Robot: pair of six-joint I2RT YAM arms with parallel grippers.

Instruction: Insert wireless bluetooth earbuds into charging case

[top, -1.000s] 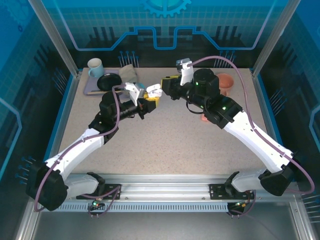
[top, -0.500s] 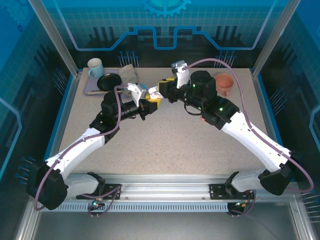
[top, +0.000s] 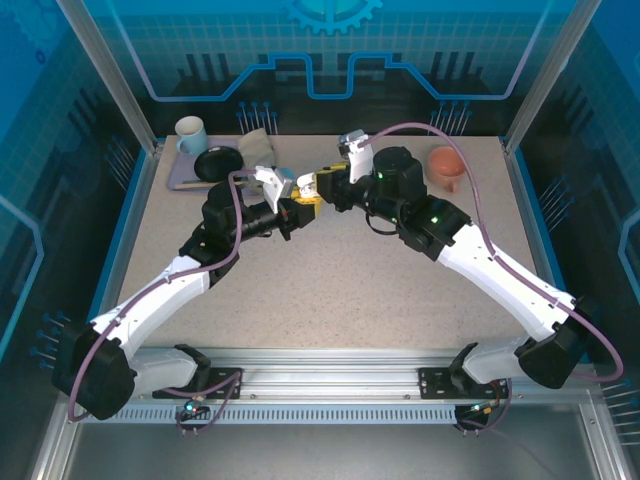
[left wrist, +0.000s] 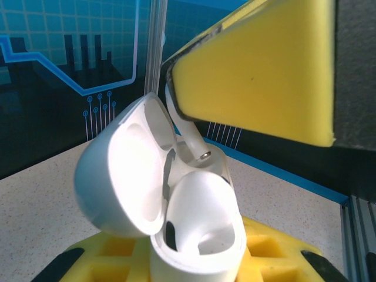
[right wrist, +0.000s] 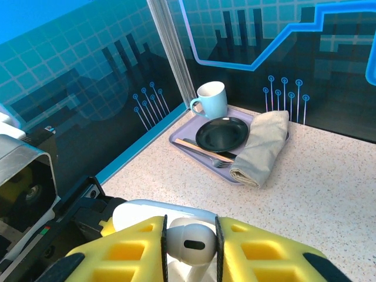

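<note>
My left gripper [left wrist: 197, 267] is shut on a white charging case [left wrist: 200, 235], held upright with its lid [left wrist: 120, 176] swung open to the left. A white earbud [right wrist: 188, 242] is pinched between the yellow pads of my right gripper [right wrist: 189, 247], which is shut on it. The earbud's stem [left wrist: 200, 150], with its metal tip, points down at the far rim of the case's open mouth. In the top view the two grippers meet at the table's middle back, the left gripper [top: 298, 207] just below the right gripper [top: 318, 184].
A lilac tray [right wrist: 183, 134] at the back left holds a pale mug [right wrist: 211, 100], a dark plate [right wrist: 221, 133], a fork and a folded grey napkin [right wrist: 263, 147]. A terracotta cup [top: 447, 166] stands at the back right.
My right gripper has moved left and down with the earbud, closing in over the open case. The left arm has stayed put with the case.
</note>
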